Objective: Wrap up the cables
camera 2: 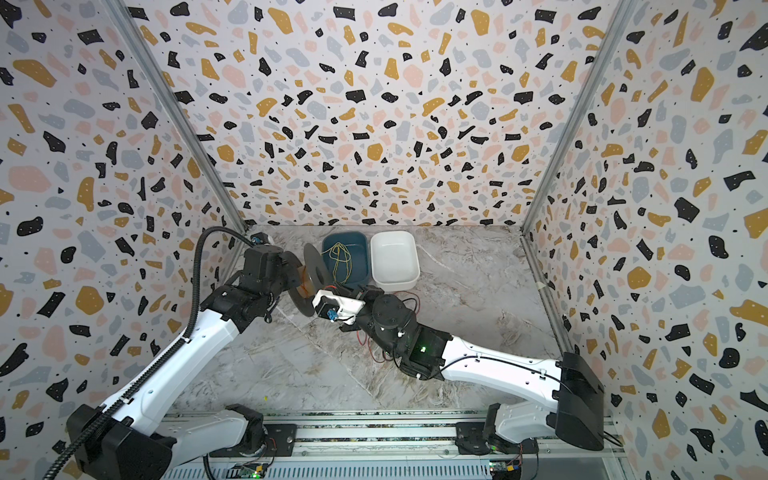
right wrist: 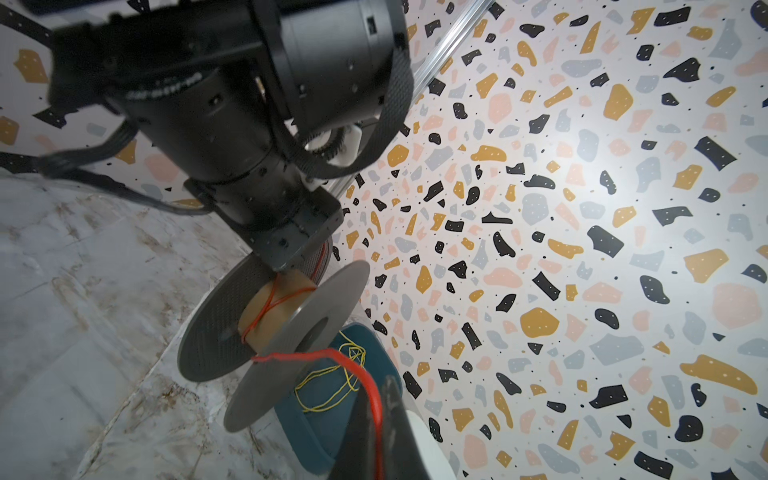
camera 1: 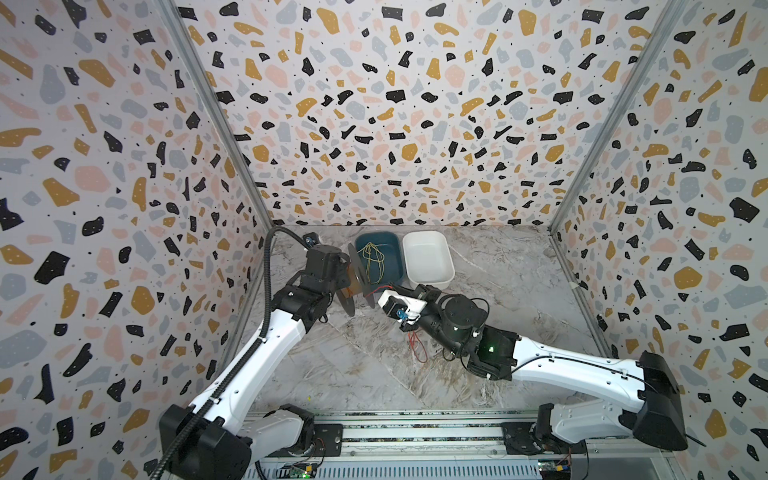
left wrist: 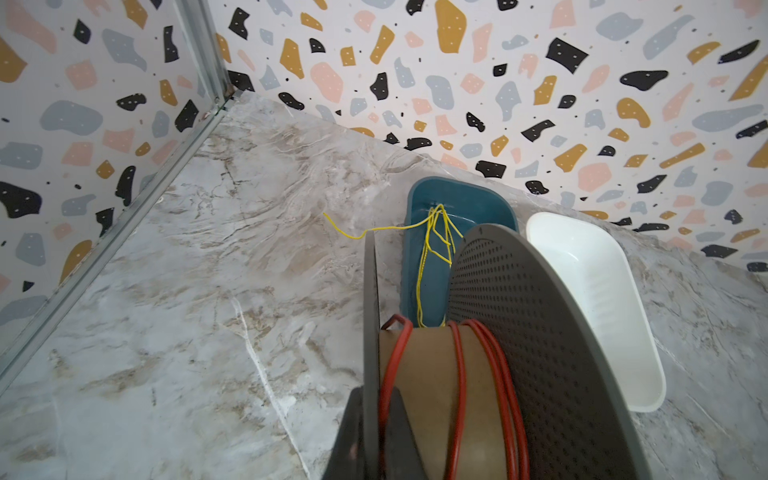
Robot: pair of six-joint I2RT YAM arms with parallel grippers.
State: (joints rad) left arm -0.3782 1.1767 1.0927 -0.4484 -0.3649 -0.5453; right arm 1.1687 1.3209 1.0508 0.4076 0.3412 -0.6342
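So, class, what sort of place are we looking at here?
Probably a robot test cell, not a home: a left arm and a right arm mounted on a metal rail, with patterned panel walls boxing in a marble-look tabletop.

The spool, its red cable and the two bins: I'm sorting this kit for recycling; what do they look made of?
The spool has grey flanges, seemingly matte plastic, one with a dotted texture; its core looks like brown cardboard, dull. The red cable looks plastic- or rubber-sheathed, smooth. The blue bin and white bin appear moulded plastic: rounded corners, slight sheen.
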